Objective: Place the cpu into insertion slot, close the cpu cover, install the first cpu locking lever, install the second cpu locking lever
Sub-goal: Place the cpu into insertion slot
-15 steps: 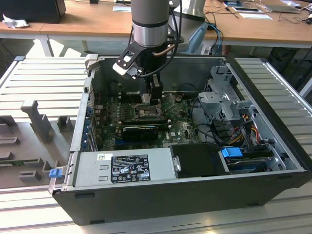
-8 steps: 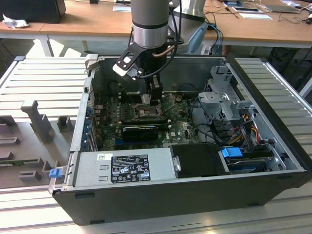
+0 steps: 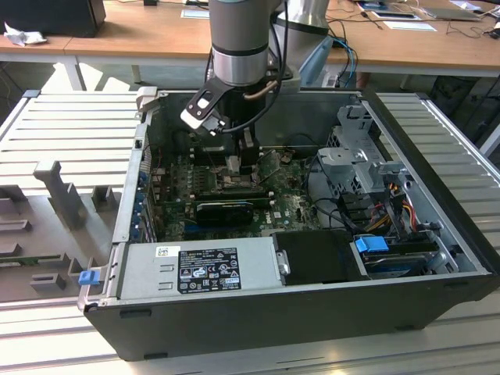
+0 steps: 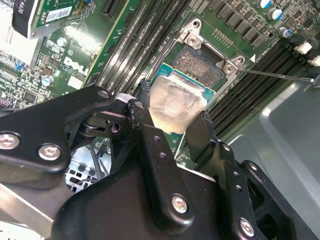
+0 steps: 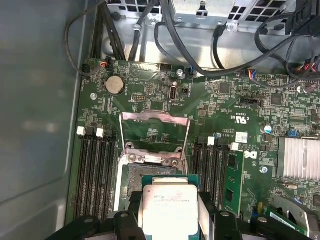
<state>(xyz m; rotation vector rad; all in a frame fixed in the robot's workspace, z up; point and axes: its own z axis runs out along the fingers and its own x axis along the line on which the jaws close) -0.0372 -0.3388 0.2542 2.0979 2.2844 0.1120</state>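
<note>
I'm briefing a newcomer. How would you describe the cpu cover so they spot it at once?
In the open computer case, find the green circuit board and the dark insertion slot between its long black memory slots. The cpu cover stands swung open at the slot's edge: a thin silvery frame, its cut-out centre showing the board behind, unlike the solid cpu nearby.

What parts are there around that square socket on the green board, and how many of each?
Chip, in the gripper: 1
Socket: 1
Cover frame, raised: 1
Round battery: 1
Total: 4
</note>
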